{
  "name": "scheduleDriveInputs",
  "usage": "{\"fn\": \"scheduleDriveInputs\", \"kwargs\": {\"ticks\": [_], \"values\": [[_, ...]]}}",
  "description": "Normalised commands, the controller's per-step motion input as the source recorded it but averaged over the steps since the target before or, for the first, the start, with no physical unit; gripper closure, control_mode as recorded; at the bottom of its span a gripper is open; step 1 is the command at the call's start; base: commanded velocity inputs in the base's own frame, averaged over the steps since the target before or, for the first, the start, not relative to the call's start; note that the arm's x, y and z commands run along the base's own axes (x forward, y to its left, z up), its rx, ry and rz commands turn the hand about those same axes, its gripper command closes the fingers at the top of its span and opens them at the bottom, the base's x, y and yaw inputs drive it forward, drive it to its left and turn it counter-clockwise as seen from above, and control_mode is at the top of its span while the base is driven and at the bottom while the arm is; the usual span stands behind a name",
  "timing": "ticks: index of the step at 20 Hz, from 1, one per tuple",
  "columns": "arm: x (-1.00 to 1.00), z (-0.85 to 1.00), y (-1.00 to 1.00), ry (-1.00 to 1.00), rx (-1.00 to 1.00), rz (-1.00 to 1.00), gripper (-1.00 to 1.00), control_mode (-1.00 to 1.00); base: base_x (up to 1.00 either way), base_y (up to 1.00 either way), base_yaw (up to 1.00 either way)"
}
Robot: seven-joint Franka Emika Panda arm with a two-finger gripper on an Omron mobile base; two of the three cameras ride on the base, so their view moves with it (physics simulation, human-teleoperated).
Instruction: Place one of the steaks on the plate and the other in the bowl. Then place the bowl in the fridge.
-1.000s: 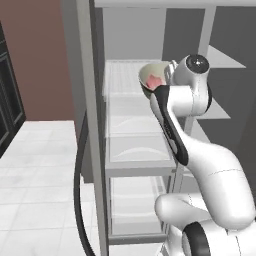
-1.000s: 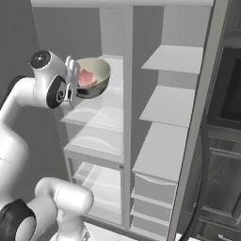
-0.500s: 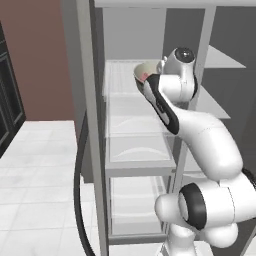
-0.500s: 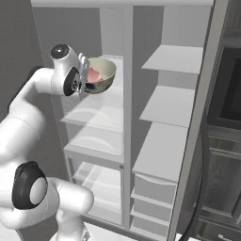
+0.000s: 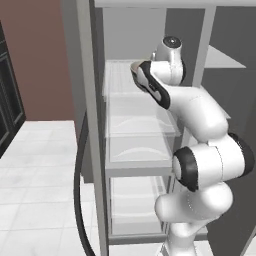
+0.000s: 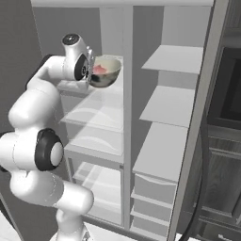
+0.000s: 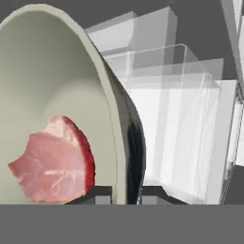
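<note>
Item: two-finger dark-tipped gripper [image 7: 126, 193]. Jaws nearly together, pinching the rim of the small deep bowl with cream inside and dark greenish outside [image 7: 57, 90]; one tip sits inside the wall, the other outside, at 6 o'clock in the hand view.

Contents of bowl: one flat pink-red slab of raw steak [image 7: 50, 167] with paler patches, lying against the inner wall at about 7 o'clock of the hand view. In the right base view the bowl [image 6: 106, 71] is level, rim up, at 3 o'clock of the wrist.

Surroundings: tall grey open fridge [image 6: 207, 94] with pale translucent shelves [image 6: 101, 108] and drawers. Bowl is held inside the left-hand compartment, just above its upper shelf; contact with the shelf cannot be told. Right-hand compartment shelves lie at 3 o'clock of the bowl, beyond the centre divider.

Step in hand, as judged: last one, setting the loaded bowl in the fridge.

Next move calls for: lowering until the base rests flat on the shelf, parting the jaws, then drawing the inner fingertip clear of the rim without tipping it.
</note>
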Motion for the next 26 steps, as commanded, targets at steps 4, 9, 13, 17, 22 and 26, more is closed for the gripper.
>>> {"fn": "scheduleDriveInputs", "kwargs": {"ticks": [4, 9, 13, 17, 22, 26], "values": [[0.75, -0.14, 0.0, 0.0, 0.0, 0.0, 1.0, -1.0, 0.0, 0.0, 0.0], [0.73, -0.4, 0.0, 0.0, -0.01, 0.0, 1.0, -1.0, 0.0, 0.0, 0.0], [0.7, -0.35, 0.0, 0.01, -0.02, 0.0, 1.0, -1.0, 0.0, 0.0, 0.0], [0.53, -0.54, -0.08, 0.0, -0.03, 0.0, 1.0, -1.0, 0.0, 0.0, 0.0], [0.16, -0.13, -0.02, -0.01, -0.01, 0.0, 1.0, -1.0, 0.0, 0.0, 0.0], [0.0, -0.01, 0.0, 0.0, 0.0, 0.0, -1.0, -1.0, 0.0, 0.0, 0.0]]}}
